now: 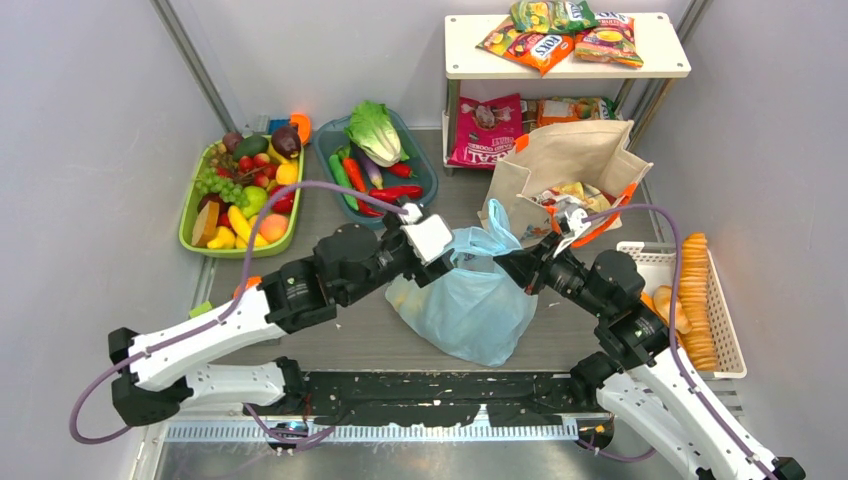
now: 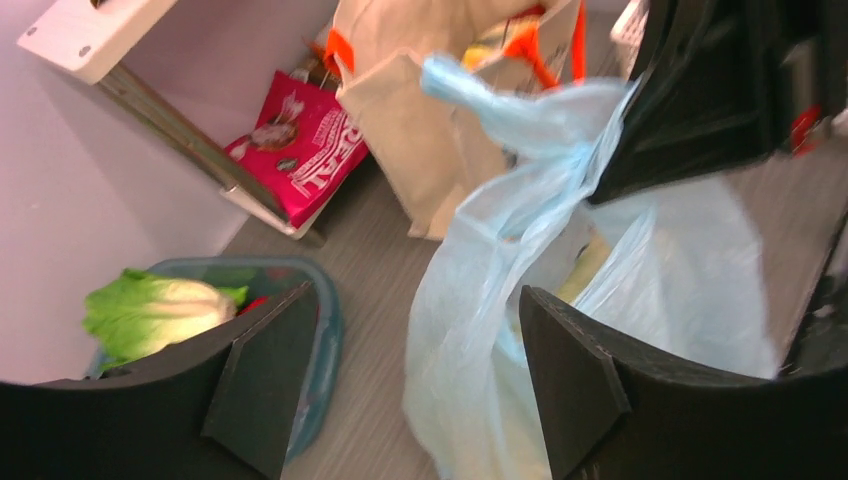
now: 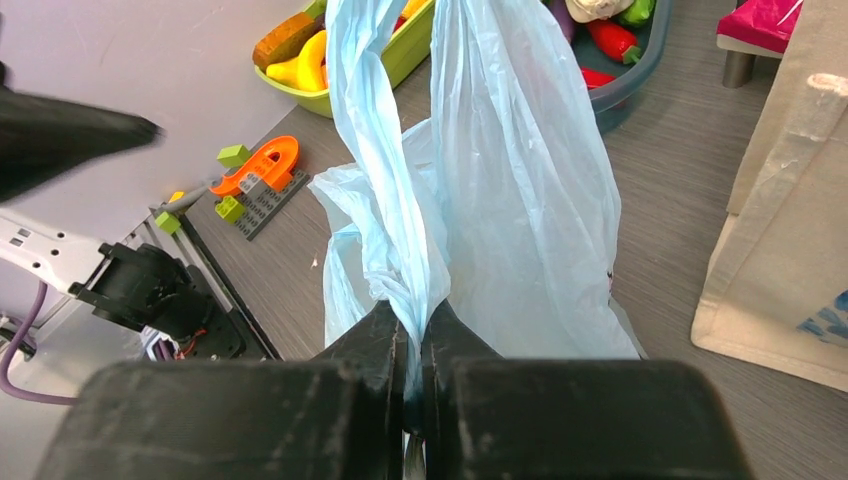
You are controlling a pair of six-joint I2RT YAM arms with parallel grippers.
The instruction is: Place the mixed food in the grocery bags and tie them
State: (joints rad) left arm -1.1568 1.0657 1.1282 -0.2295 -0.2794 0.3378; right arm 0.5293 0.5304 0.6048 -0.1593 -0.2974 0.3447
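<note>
The gray table (image 1: 380, 340) sits between white walls, and the blue bag (image 1: 470, 300) lies in the middle of it, right between my two arms. I think I am at the tying step for this bag. It looks puffy and something yellow shows through it, so I guess the food is in. My right gripper (image 3: 415, 335) is pressed tight together on one handle (image 3: 385, 200), which is twisted like a rope. My left gripper (image 2: 415, 300) is spread wide. The thin plastic of the bag hangs beyond the tips of its fingers, so they are not squeezing it. The other handle (image 2: 470, 90) sticks up just past them. Next, I think my left gripper has to close on that loose handle. Then the two handles must cross over each other to make a knot. The plastic looks thin and slippery, so I should grab it well. The tote (image 1: 570, 160) stands behind the bag with packets (image 1: 565, 195) inside, and its top is open. A cabbage (image 1: 374, 130) lies in a tray (image 1: 335, 150).
</note>
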